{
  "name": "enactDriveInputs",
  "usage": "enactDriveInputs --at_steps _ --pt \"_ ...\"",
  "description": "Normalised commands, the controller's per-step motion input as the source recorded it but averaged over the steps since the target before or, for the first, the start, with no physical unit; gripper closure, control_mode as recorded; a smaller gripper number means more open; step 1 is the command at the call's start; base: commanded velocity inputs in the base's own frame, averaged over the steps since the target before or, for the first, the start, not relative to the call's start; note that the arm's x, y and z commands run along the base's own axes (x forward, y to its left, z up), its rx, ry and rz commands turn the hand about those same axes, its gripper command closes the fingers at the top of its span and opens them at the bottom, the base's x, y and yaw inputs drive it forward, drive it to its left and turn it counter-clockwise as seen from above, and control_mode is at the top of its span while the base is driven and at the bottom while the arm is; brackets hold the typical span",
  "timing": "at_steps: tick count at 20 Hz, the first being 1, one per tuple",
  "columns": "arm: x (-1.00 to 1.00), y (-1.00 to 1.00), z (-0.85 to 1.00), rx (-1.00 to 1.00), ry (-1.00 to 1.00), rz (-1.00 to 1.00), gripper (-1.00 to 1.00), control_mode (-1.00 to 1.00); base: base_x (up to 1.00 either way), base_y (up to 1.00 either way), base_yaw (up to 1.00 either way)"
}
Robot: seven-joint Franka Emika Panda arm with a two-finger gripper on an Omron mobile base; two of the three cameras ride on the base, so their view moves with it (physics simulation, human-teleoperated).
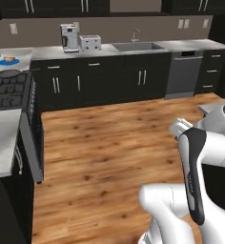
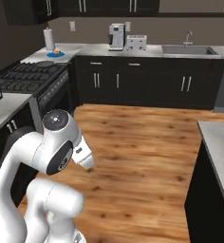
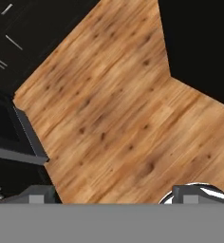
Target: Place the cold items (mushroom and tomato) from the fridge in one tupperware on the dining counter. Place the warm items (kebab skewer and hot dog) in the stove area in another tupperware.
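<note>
Transit step: fingers [image 3: 114,194] spread, grasping nothing, above floor [image 3: 114,114]. Next I drive toward stove [image 2: 33,76].

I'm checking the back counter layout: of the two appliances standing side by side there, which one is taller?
The coffee machine, the left one of the pair, farther from the sink. It rises well above the low, wide toaster beside it.

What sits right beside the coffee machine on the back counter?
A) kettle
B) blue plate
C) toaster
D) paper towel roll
C: a white toaster stands next to the coffee machine; the paper towel roll and blue plate are off near the stove.
</note>
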Motion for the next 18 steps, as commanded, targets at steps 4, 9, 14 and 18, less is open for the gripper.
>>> enactDriveInputs --at_steps 4,9,14,18 --pt "0.0 0.0 0.0 0.0 0.0 0.0 -1.0 1.0 1.0 0.3 0.07" --pt "0.0 0.0 0.0 0.0 0.0 0.0 -1.0 1.0 1.0 0.36 0.06" --pt "0.0 0.0 0.0 0.0 0.0 0.0 -1.0 1.0 1.0 0.44 0.04" --pt "0.0 0.0 0.0 0.0 0.0 0.0 -1.0 1.0 1.0 0.39 0.03"
